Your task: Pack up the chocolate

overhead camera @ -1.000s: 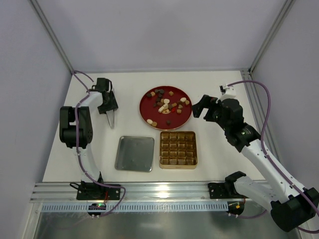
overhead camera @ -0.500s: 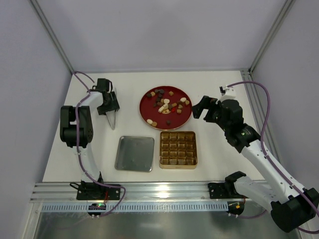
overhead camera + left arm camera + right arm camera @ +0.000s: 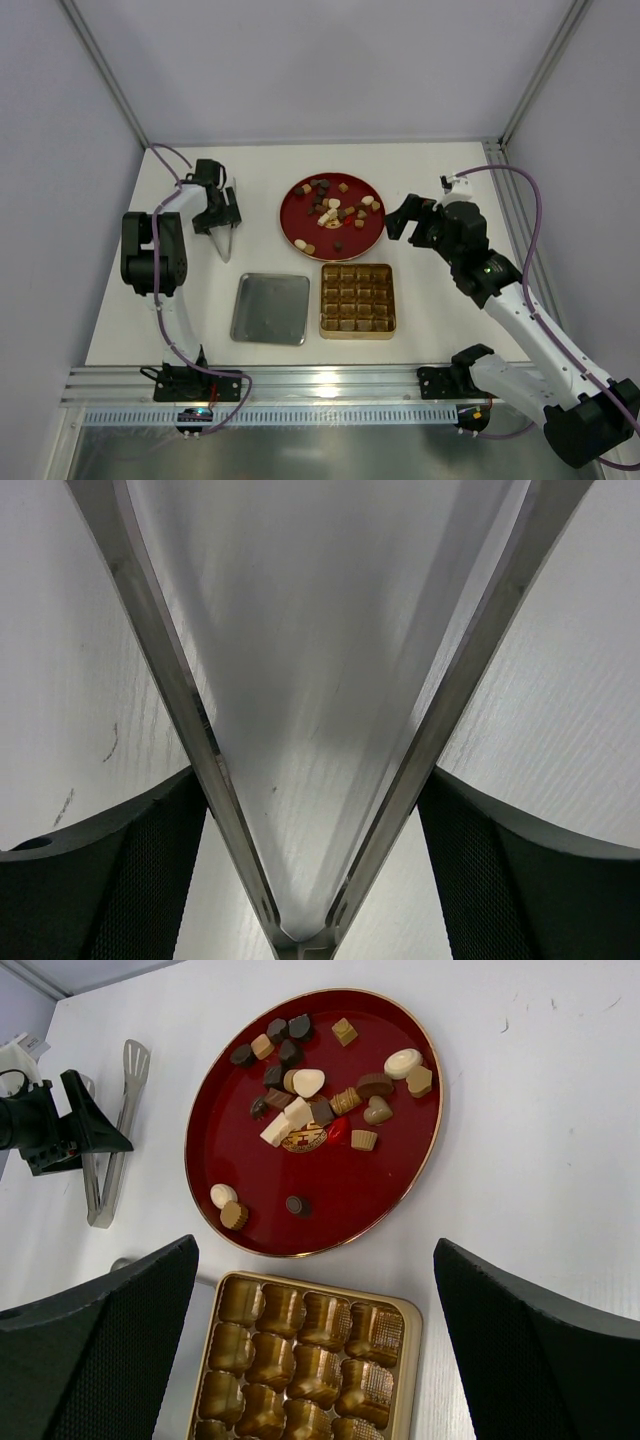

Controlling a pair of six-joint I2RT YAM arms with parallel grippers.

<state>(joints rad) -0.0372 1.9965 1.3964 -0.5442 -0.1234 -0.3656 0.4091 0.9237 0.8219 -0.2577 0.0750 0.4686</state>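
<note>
Top view: about 22 chocolate pieces (image 3: 333, 213) lie on one red plate (image 3: 364, 234). Nearer the arm bases stands one empty 16-cell gold tin (image 3: 357, 300), with one silver tray (image 3: 271, 309) to its left.
Left wrist: the left fingers (image 3: 110, 870) flank one pair of tongs (image 3: 320, 730) on the worktop (image 3: 560, 730); contact cannot be determined.
Right wrist: the right fingers (image 3: 540, 1350) are wide apart and hold nothing.

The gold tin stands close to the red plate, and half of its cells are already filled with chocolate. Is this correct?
Not quite. The gold tin does stand close to the red plate, but none of its cells is filled: the top external view shows them all empty. The chocolate all lies on the plate.
</note>
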